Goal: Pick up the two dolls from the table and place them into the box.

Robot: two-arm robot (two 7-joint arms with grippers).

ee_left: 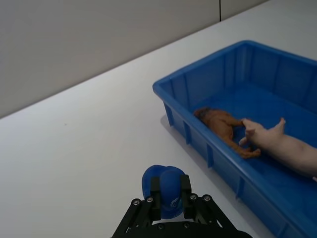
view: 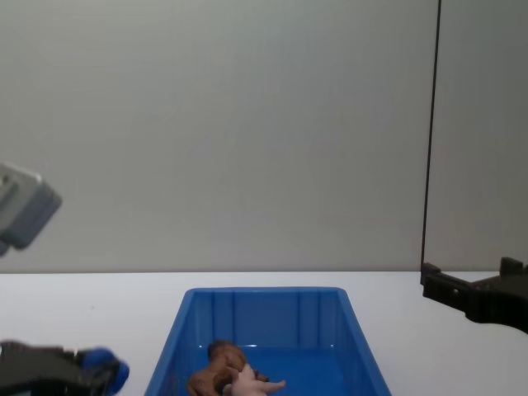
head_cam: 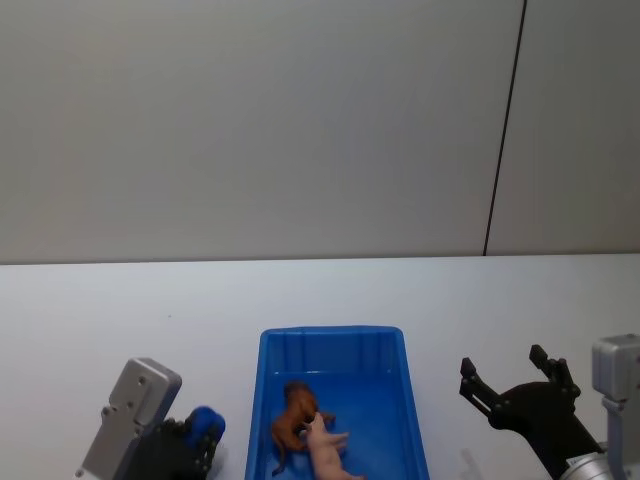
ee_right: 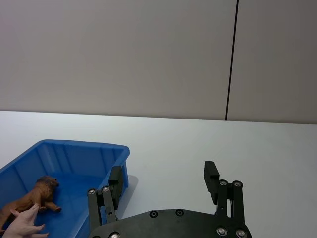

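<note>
Both dolls lie inside the blue box [head_cam: 330,333], which stands on the white table [head_cam: 100,320]. The brown four-legged animal [head_cam: 292,420] lies on its side, and the pale pink pig [head_cam: 325,450] touches it on the near side. The left wrist view shows the same pair, brown animal [ee_left: 223,124] and pig [ee_left: 282,144], on the box floor. My left gripper [head_cam: 200,430] sits left of the box, shut on a small blue rounded object [ee_left: 166,183]. To the right of the box, my right gripper [head_cam: 505,368] is open and holds nothing between its fingers [ee_right: 210,173].
A plain grey wall with a dark vertical seam [head_cam: 505,130] rises behind the table. Bare white tabletop stretches beyond the box and on both sides of it.
</note>
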